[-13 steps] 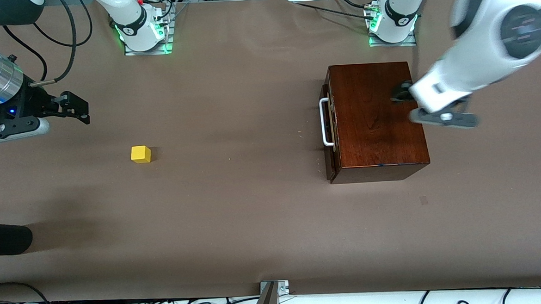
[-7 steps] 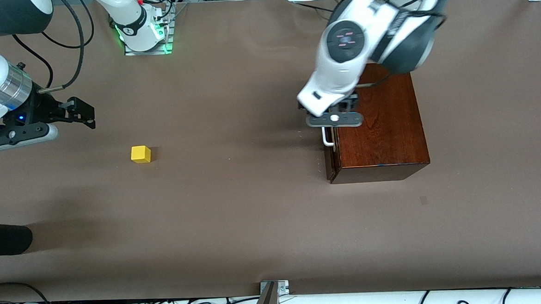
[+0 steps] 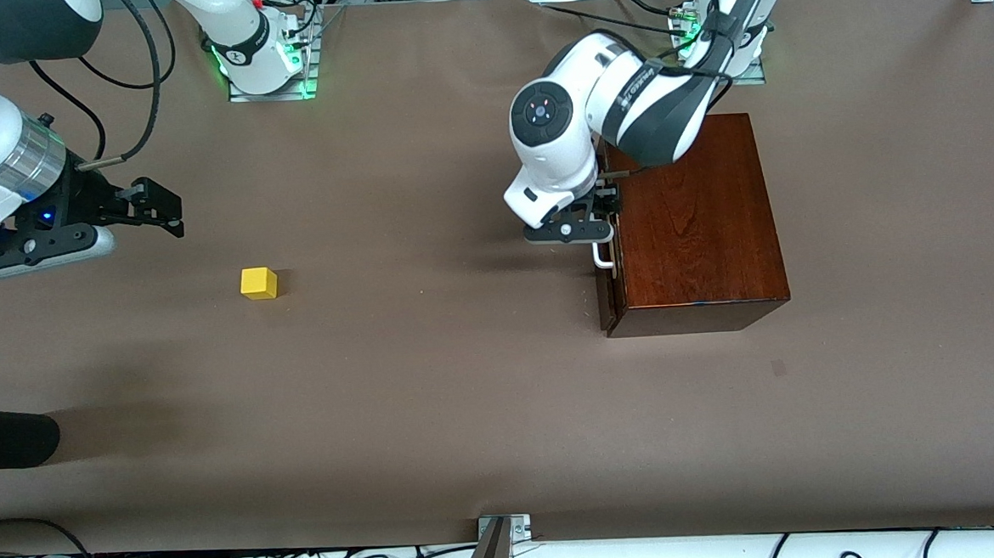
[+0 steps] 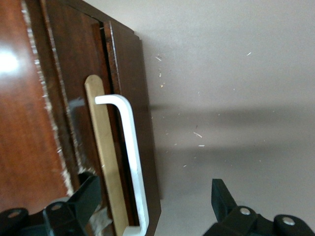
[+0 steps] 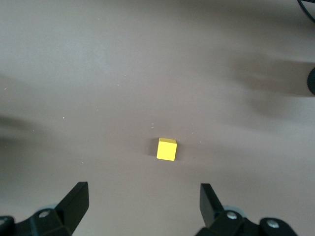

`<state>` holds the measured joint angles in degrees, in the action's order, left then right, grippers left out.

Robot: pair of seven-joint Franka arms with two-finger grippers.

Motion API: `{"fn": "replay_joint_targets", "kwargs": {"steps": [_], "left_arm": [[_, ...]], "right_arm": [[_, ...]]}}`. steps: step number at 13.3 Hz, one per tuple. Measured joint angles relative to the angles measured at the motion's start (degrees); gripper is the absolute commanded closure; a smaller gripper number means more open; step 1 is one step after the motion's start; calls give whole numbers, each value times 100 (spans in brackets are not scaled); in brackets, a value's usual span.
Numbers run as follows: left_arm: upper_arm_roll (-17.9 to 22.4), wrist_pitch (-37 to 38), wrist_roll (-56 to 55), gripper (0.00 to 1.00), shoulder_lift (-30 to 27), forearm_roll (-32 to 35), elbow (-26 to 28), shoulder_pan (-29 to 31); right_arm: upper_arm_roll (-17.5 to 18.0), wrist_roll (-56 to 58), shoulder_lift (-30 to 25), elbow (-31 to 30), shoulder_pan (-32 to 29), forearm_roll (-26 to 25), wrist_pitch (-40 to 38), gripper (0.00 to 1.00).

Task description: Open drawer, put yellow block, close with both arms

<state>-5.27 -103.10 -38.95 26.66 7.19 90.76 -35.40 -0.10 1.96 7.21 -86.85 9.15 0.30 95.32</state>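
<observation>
While one yellow block (image 3: 258,283) lies alone, left claw (image 3: 602,207) apart over one drawer (image 3: 606,286) handle (image 3: 602,256); right claw (image 3: 153,207) apart, waiting.

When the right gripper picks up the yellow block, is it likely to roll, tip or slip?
The yellow block is a flat-faced cube resting squarely on the table, so it probably won't roll or tip. Its parallel sides should suit the open right gripper. It looks small and rigid, likely light; how slippery it is cannot be judged.
</observation>
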Motion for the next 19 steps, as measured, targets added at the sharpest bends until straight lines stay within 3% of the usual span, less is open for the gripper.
{"fn": "replay_joint_targets", "kwargs": {"steps": [14,19], "left_arm": [[-5,-360,-964,0,711,1059,200,-394],[-14,-817,-1163,0,738,1080,199,-493]], "right_arm": [[-6,0,0,14,3,-63,-1,0],[-23,0,0,16,3,-67,1,0]]}}
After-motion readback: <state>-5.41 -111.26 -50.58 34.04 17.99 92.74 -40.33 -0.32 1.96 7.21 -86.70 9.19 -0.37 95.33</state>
